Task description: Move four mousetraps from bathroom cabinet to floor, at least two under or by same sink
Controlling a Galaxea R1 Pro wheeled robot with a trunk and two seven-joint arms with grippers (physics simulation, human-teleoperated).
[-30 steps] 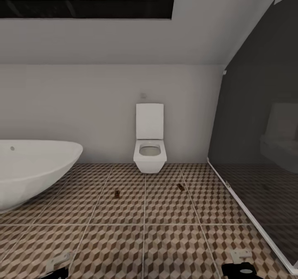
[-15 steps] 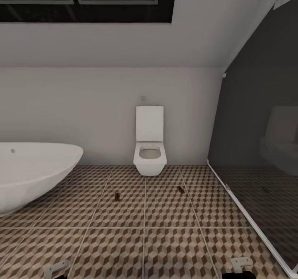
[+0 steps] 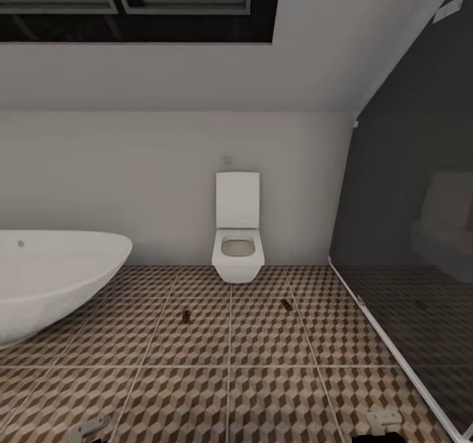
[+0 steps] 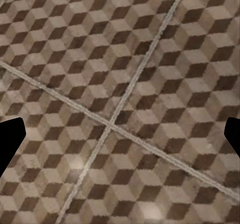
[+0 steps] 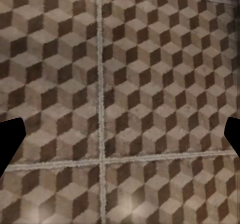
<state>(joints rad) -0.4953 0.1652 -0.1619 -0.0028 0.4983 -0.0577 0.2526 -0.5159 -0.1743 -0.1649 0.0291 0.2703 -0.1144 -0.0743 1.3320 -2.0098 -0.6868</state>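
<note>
1. The bathroom floor (image 3: 263, 397) of large square tiles printed with brown, beige and white cubes and pale grout runs from the near edge of the head view back to the white wall.
2. A dark glass partition (image 3: 414, 233) stands at three o'clock; an oval white bathtub (image 3: 52, 272) sits at nine o'clock.
3. A square white toilet (image 3: 238, 246) hangs on the wall at twelve o'clock.
4. Two tiny flat dark brown mousetraps lie on the tiles in front of the toilet, well apart: one (image 3: 186, 315) towards eleven o'clock, the other (image 3: 286, 305) towards one o'clock.
5. The left claw (image 4: 120, 134) and the right claw (image 5: 120, 134) each show black fingertips spread wide at the edges of their wrist views, with nothing but bare tile between them.
6. By my reading the task is about half done: two traps are on the floor and the other two remain to be brought. Neither lies near a sink here, so two probably still need placing beside one.
</note>
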